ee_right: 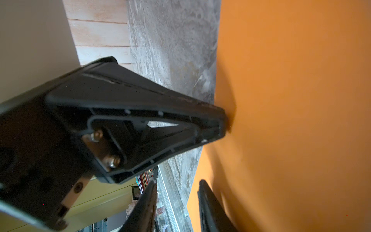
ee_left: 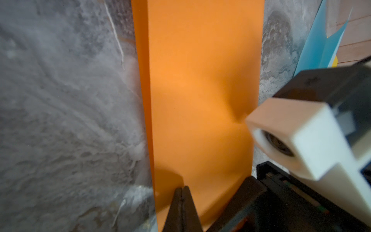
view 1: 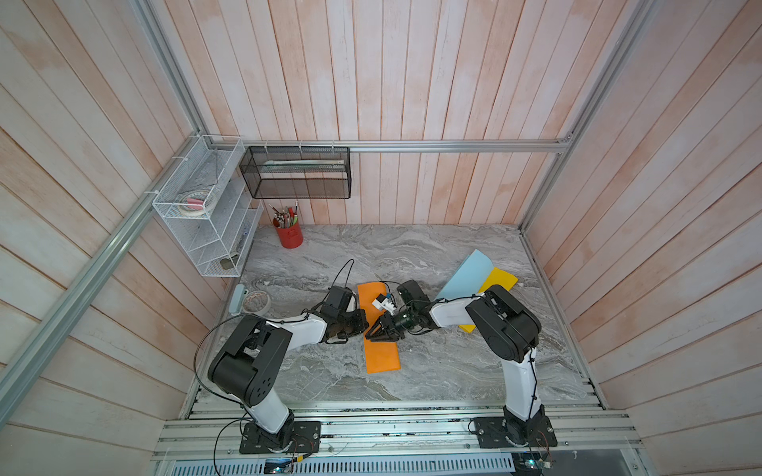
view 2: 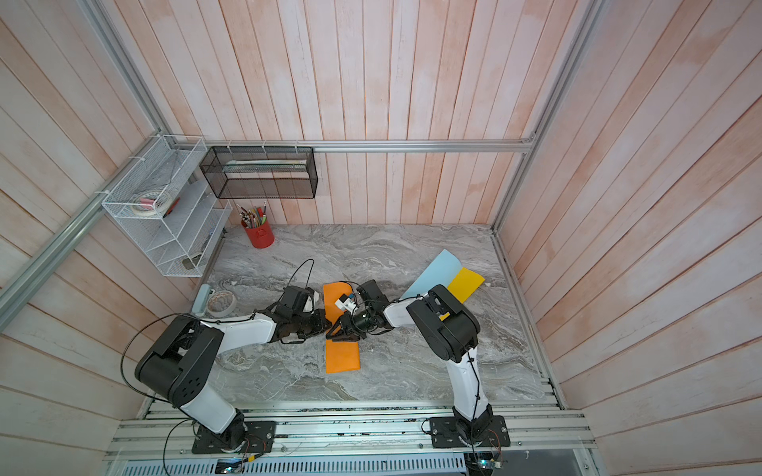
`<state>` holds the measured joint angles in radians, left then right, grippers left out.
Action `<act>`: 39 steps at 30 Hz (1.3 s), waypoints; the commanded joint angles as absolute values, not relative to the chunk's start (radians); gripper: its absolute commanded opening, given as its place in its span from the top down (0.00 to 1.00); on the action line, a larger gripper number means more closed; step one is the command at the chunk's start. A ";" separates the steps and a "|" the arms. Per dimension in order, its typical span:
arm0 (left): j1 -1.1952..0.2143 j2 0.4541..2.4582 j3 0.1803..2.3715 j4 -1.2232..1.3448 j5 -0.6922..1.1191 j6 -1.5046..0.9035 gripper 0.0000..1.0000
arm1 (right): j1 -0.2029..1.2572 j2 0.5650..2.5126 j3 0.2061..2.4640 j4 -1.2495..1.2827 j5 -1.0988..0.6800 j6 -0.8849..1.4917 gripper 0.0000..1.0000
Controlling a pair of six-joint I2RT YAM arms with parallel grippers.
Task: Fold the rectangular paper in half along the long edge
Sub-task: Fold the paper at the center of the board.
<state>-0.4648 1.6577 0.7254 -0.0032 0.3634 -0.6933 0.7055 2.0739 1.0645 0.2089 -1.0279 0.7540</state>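
The orange paper [view 1: 381, 354] lies on the marble table as a long narrow strip, folded, and in the left wrist view one layer [ee_left: 200, 80] sits slightly offset from the other along one long edge. My left gripper [view 1: 365, 324] is shut, its tip [ee_left: 182, 188] pressing down on the paper near that edge. My right gripper [view 1: 371, 336] faces it from the other side, open, with one finger [ee_right: 203, 192] over the paper and the other past the paper's edge. In both top views the two grippers [view 2: 330, 325] nearly meet at mid-strip.
A light blue sheet [view 1: 466, 274] and a yellow sheet [view 1: 499, 280] lie under the right arm at the back right. A red pen cup [view 1: 290, 238], a tape roll [view 1: 256, 301], a white wire shelf [view 1: 206, 214] and a black mesh basket [view 1: 297, 173] stand at the back left.
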 commanded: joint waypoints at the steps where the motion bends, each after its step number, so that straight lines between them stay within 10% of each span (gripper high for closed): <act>1: -0.462 1.670 0.717 0.005 0.376 -0.689 1.00 | 0.712 2.098 1.073 0.200 -1.047 0.736 0.63; 21: -0.462 1.706 0.684 0.009 0.373 -0.685 1.00 | 0.683 1.985 1.064 0.165 -0.999 0.710 0.64; 29: -0.461 1.704 0.675 0.003 0.366 -0.681 1.00 | 0.576 1.752 0.970 0.203 -0.884 0.665 1.00; 39: -0.462 1.697 0.684 -0.009 0.362 -0.675 1.00 | 0.557 1.665 0.842 0.408 -0.841 0.728 1.00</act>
